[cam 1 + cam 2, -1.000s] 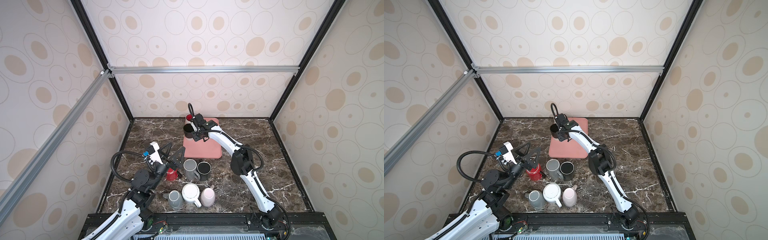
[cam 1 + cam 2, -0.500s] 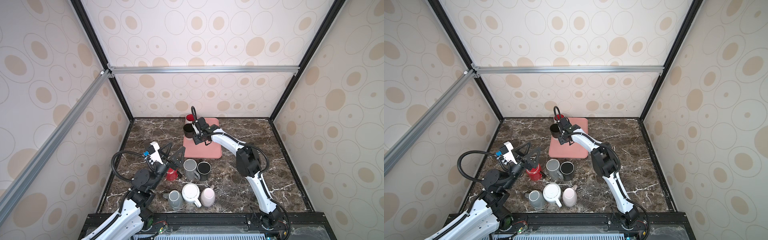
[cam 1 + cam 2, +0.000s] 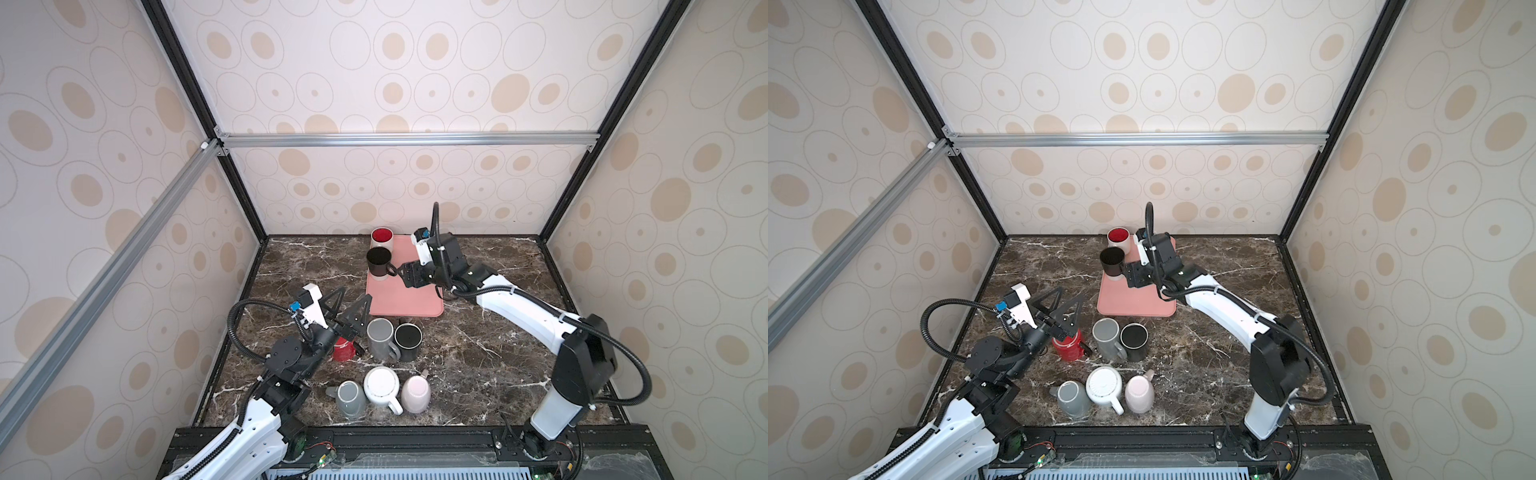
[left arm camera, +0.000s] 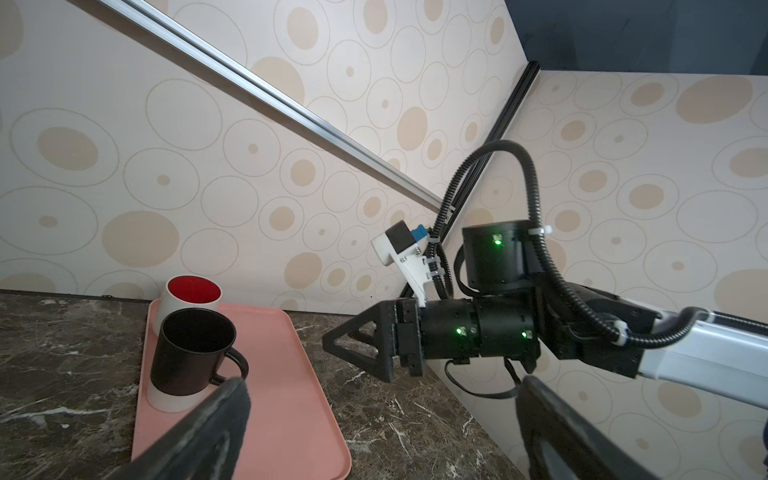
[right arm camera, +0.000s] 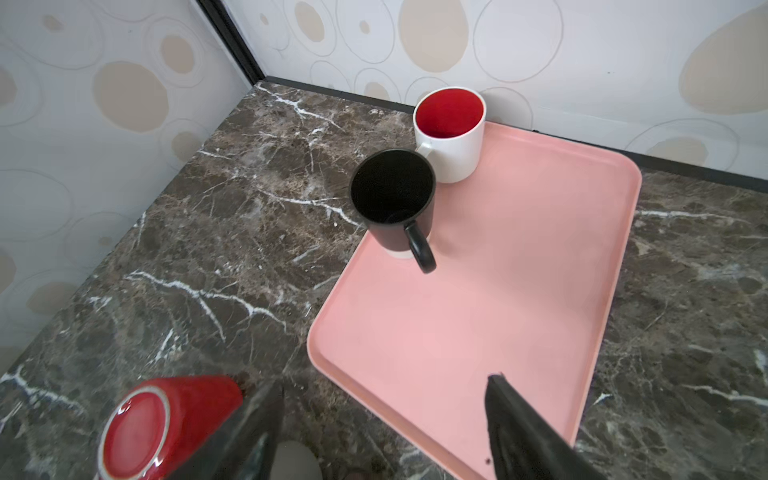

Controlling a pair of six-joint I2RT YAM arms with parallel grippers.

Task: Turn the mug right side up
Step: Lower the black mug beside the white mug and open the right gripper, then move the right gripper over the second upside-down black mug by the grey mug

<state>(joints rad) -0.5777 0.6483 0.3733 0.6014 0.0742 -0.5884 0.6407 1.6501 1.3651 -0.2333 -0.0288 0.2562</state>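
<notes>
in both top views the black mug [image 3: 379, 262] [image 3: 1112, 262] stands mouth up on the far left part of the pink tray [image 3: 409, 299], just in front of a white mug [image 3: 382, 237] with a red inside. its handle is turned toward my right hand [image 3: 402, 275]. from up there the hand's tip looks almost on the handle, and i cannot tell whether they touch. the right wrist view settles it: the two fingers [image 5: 523, 424] stand apart with only bare tray between them, and the handle is clear of both. the left wrist view gives that hand side on, held above the tabletop [image 3: 478, 353], its tip pointing toward the mug and apart from it. the same view shows my left hand [image 4: 382, 380] spread wide with nothing in it. only the top views place that hand: it hovers by an upside-down red mug [image 3: 343, 351], beside a grey mug [image 3: 380, 338]. the right wrist view catches the red mug's base facing up.
</notes>
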